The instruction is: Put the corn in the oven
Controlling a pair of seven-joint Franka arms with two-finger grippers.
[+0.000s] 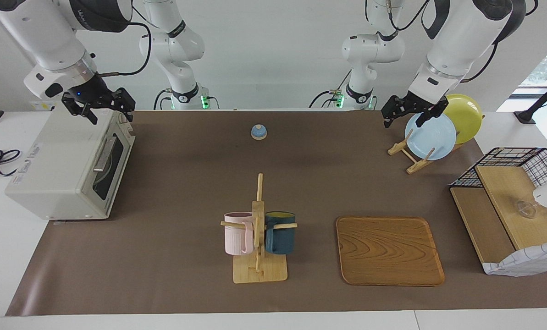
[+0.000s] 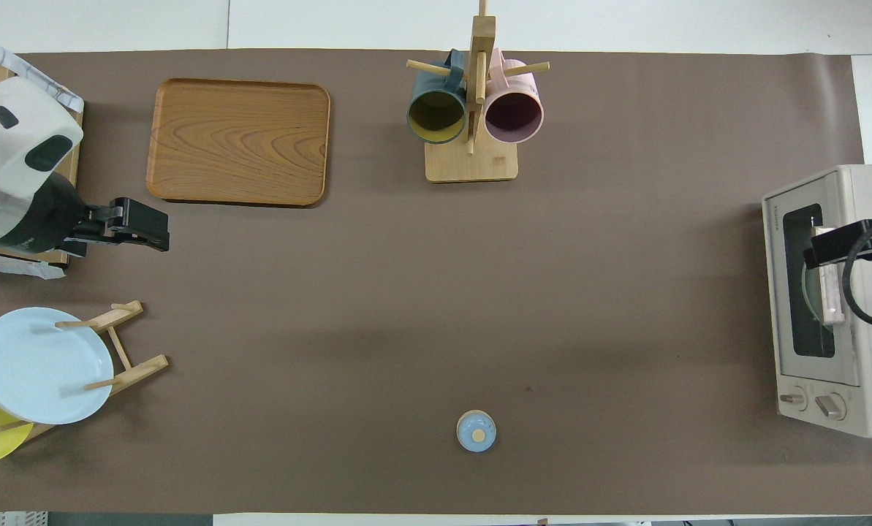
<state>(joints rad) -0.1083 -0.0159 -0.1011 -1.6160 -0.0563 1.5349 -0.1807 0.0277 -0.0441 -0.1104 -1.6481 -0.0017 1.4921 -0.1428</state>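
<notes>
Your right pincer (image 1: 100, 110) hung released and empty above the closed oven (image 1: 71, 165) at the right arm's end of the table. Your left pincer (image 1: 408, 113) hung released above the plate rack (image 1: 408, 156). No corn showed.

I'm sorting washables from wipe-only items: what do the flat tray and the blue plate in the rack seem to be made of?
The tray looks like wood with a smooth satin finish: its grain swirls are plain. The light blue plate looks like glazed ceramic or plastic, evenly coloured; which one is unclear.

The off-white oven (image 1: 74, 167) sits at the right arm's end of the table, its glass door shut.
</notes>
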